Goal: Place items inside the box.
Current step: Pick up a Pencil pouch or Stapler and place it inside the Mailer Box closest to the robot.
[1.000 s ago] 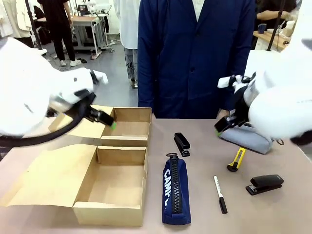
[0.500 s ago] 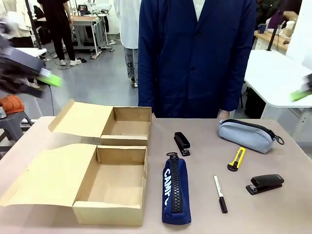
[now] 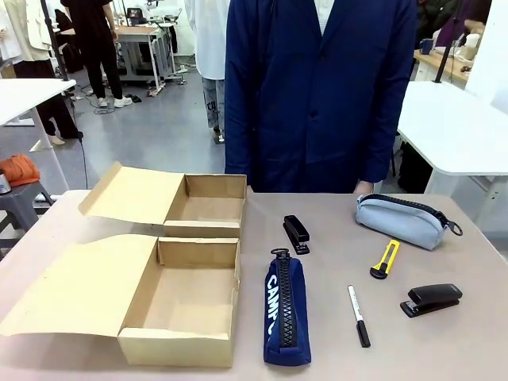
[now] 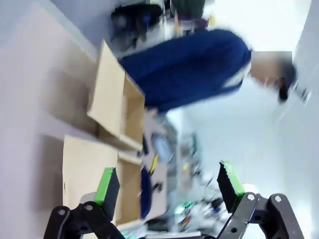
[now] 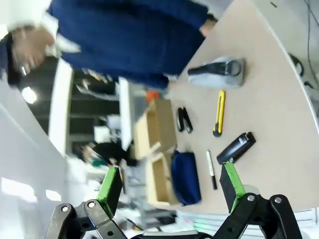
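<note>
Two open cardboard boxes stand at the table's left, a near box (image 3: 178,305) and a far box (image 3: 202,208), both with nothing inside. The items lie to their right: a navy pencil case (image 3: 286,309), a black stapler (image 3: 296,234), a grey pouch (image 3: 401,221), a yellow utility knife (image 3: 386,259), a marker (image 3: 358,315) and a second stapler (image 3: 431,299). My left gripper (image 4: 168,184) is open high up, off to the side of the boxes (image 4: 117,107). High up, my right gripper (image 5: 171,186) is open off to the right of the pencil case (image 5: 185,177), knife (image 5: 219,112) and pouch (image 5: 217,69).
A person in a dark blue coat (image 3: 317,87) stands at the table's far edge, one hand in sight. The boxes' lids (image 3: 79,286) fold out to the left. White tables and other people are in the room behind.
Both arms have lifted away from over the table and left the front view. The boxes and the items have not moved.
</note>
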Available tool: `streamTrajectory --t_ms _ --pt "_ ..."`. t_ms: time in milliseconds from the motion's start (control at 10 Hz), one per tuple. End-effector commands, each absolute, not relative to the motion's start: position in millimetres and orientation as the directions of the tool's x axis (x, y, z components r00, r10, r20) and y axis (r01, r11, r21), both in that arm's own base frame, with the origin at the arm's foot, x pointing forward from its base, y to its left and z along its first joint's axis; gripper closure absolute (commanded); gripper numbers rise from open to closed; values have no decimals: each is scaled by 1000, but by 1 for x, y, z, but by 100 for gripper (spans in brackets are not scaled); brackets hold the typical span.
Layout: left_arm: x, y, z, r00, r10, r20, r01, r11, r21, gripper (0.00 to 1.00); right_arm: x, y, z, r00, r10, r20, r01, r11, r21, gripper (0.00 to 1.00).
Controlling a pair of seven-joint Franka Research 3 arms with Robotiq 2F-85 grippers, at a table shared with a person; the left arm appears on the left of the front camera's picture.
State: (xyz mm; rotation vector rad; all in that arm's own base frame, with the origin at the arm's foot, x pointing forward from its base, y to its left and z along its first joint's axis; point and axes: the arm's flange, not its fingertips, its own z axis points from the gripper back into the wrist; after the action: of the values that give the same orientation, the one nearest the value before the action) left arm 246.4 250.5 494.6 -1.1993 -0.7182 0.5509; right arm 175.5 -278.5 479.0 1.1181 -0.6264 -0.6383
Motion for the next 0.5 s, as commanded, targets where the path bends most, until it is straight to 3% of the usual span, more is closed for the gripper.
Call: streamTrajectory --t_ms 0,100,400 --pt "256 173 441 550 816 175 30 191 -981 0 183 -253 507 716 -665 213 108 408 907 0" --pt "246 251 495 662 721 204 -10 281 -960 0 183 -253 507 716 -665 213 108 408 907 0" --pt "246 251 495 662 721 204 -10 281 -960 0 183 -253 507 716 -665 213 108 408 907 0"
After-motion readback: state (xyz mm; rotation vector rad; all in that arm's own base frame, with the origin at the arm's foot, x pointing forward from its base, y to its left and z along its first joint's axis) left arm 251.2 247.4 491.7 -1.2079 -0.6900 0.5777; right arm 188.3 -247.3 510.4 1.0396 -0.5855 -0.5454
